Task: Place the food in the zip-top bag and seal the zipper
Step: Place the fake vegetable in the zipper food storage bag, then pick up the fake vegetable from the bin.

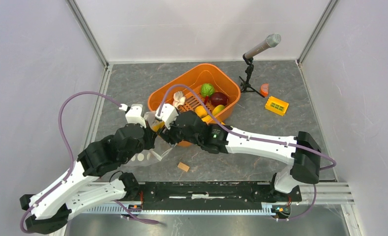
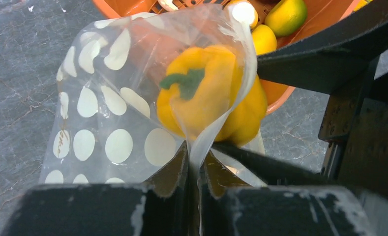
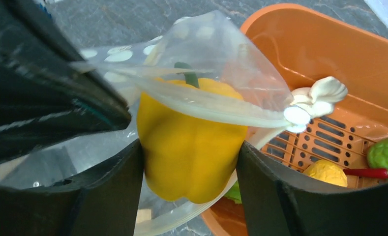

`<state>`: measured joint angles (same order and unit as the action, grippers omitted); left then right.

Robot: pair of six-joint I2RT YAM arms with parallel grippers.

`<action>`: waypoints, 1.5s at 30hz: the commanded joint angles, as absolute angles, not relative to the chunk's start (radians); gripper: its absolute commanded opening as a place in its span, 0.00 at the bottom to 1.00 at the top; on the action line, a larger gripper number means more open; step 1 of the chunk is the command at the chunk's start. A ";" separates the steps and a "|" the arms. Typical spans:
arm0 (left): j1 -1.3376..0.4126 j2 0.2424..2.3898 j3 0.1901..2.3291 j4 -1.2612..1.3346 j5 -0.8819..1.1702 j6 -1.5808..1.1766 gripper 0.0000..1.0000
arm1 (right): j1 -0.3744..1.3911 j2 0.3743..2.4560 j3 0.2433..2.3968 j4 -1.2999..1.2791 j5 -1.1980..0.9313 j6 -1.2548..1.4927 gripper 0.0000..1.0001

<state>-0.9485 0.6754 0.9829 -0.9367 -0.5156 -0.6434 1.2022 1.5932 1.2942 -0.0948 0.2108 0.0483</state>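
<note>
My right gripper [image 3: 189, 167] is opening around the yellow pepper [image 3: 189, 147], which is partly inside the mouth of the polka-dot zip-top bag [image 2: 108, 118], stem end first. My left gripper [image 2: 194, 167] is shut on the bag's mouth edge, its white zipper strip [image 3: 206, 105], and holds the bag lifted just left of the orange basket [image 1: 216, 73]. In the top view both grippers meet at the bag [image 1: 155, 150] and the pepper [image 1: 157, 126] barely shows between them. Green cabbage [image 1: 207, 89], white garlic [image 1: 179, 100], a dark red piece [image 1: 219, 98] and yellow-orange pieces [image 1: 201, 111] lie in the basket.
A small tan wooden cube [image 1: 183, 166] lies on the table in front of the arms. A microphone on a small tripod [image 1: 253, 64] stands right of the basket. A yellow block [image 1: 277, 106] and an orange block [image 1: 264, 89] lie at the right.
</note>
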 commanded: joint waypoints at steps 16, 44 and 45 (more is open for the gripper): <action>-0.948 0.610 0.985 -0.974 -0.621 -0.726 0.15 | 1.206 1.261 0.989 0.184 0.168 0.122 0.91; -0.948 0.583 0.917 -0.927 -0.625 -0.718 0.14 | 0.688 1.821 1.402 -0.122 0.243 0.042 0.98; -0.947 0.583 0.918 -0.921 -0.620 -0.717 0.14 | 0.681 1.861 1.455 -0.151 0.252 0.043 0.98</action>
<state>-0.9485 0.5865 0.9146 -0.9806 -0.6392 -0.7128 0.7189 1.7306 1.2919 -0.0231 0.2409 0.0761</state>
